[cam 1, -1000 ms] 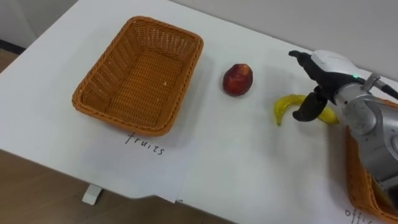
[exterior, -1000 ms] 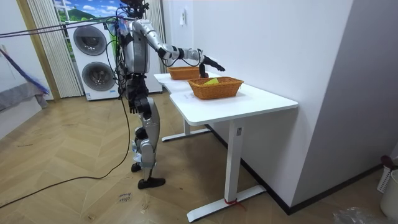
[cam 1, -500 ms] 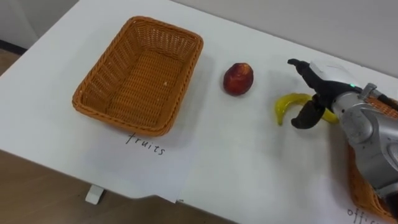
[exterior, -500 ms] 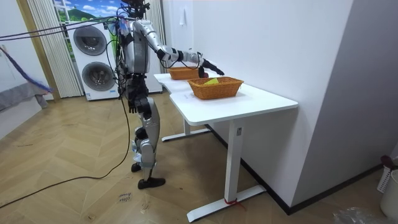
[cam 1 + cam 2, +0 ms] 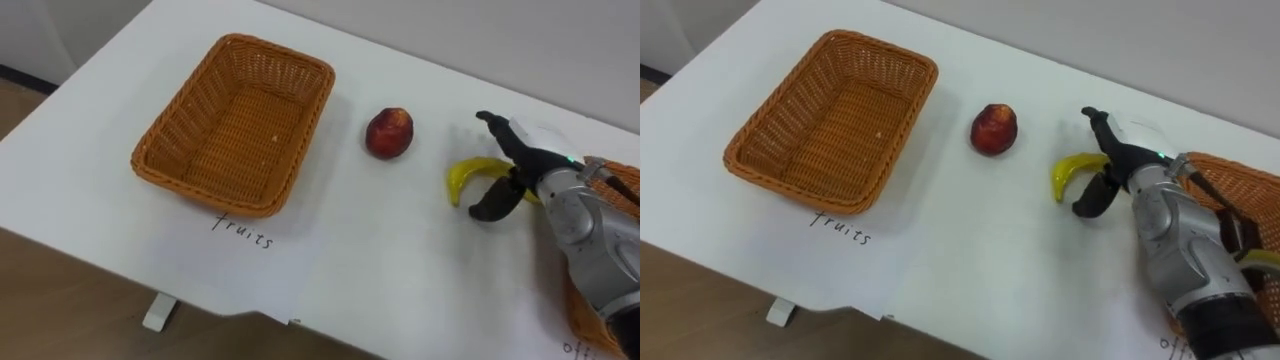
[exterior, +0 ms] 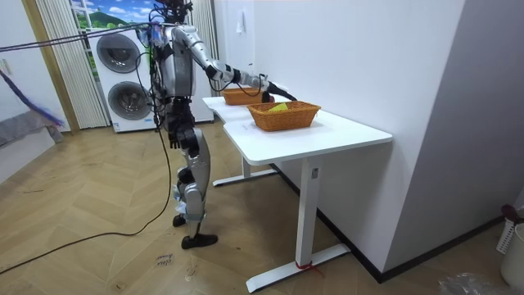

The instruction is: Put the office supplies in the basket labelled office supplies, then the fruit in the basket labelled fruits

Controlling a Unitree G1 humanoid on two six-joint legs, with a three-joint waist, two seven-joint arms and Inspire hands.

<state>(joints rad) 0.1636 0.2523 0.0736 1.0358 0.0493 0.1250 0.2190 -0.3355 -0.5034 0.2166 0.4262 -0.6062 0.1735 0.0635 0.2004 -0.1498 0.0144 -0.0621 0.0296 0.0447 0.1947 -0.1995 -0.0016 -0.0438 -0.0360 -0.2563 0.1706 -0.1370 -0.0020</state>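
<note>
My right robot hand point(image 5: 525, 158) spreads open, seemingly empty, banana point(image 5: 466, 176) between thumb and fingers; close off-centre and it could skid across the desk point(image 5: 380, 240).

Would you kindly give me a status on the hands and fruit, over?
Right hand open, straddling banana, not gripping. Banana and apple on table, fruit basket empty. Apple lies between banana and fruit basket.

Head eyes overlook table point(image 5: 400, 250); room camera stands afar.
</note>
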